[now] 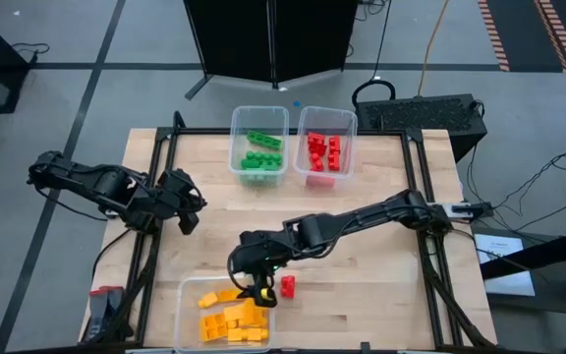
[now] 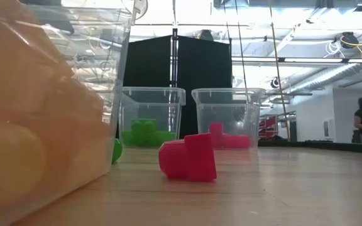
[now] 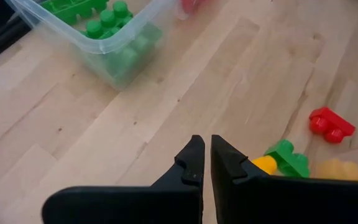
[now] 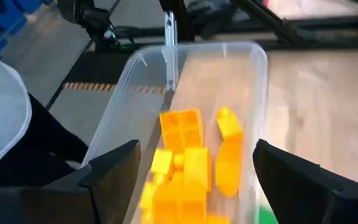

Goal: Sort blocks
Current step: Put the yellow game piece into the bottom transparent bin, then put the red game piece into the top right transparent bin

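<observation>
Fingers of the right gripper (image 4: 194,171) spread wide, empty; between them a yellow block (image 4: 181,129) stands hollow-side up, edges skewed.

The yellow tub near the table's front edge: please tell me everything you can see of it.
The yellow tub is a clear, rectangular plastic box with rounded corners and a thin rim, standing upright and open on the wooden table. It holds a loose pile of yellow-orange bricks. The right end effector hangs open above its right end, touching nothing. A red brick lies just outside, apart from the tub.
</observation>
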